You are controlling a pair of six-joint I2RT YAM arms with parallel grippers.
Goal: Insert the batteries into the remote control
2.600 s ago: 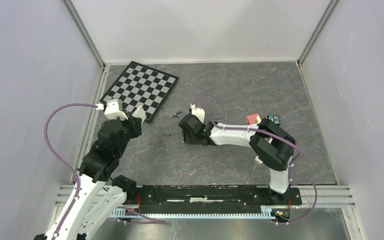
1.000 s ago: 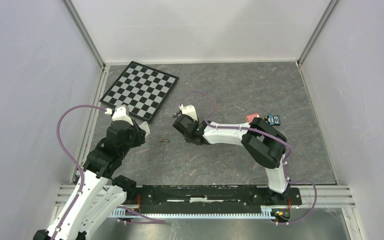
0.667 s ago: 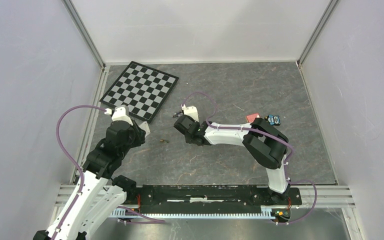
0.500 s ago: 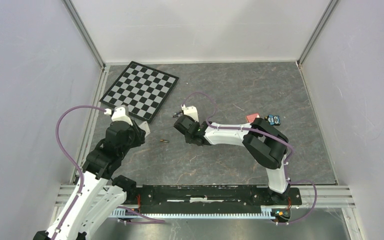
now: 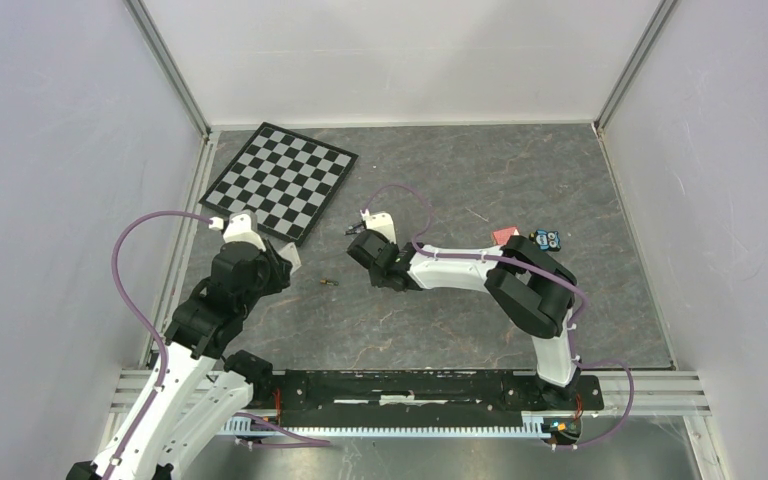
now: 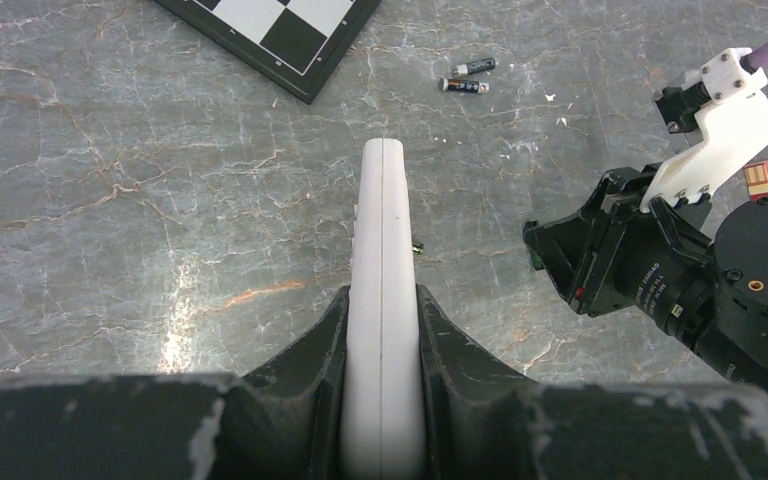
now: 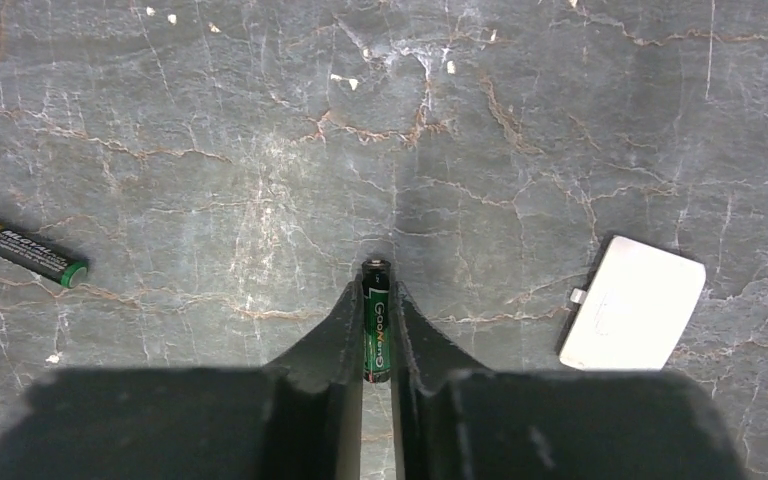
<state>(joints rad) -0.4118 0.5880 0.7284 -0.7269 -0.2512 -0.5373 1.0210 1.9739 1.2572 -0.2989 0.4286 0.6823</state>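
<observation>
The left gripper (image 6: 382, 305) is clamped on the white remote control (image 6: 382, 210), holding it on edge over the desk (image 6: 110, 200). The right gripper (image 7: 376, 292) pinches a green battery (image 7: 376, 330) lengthwise between nearly closed jaws. A second battery (image 7: 22, 250) lies on the desk to its left, and a white cover (image 7: 632, 316) lies to its right.
</observation>
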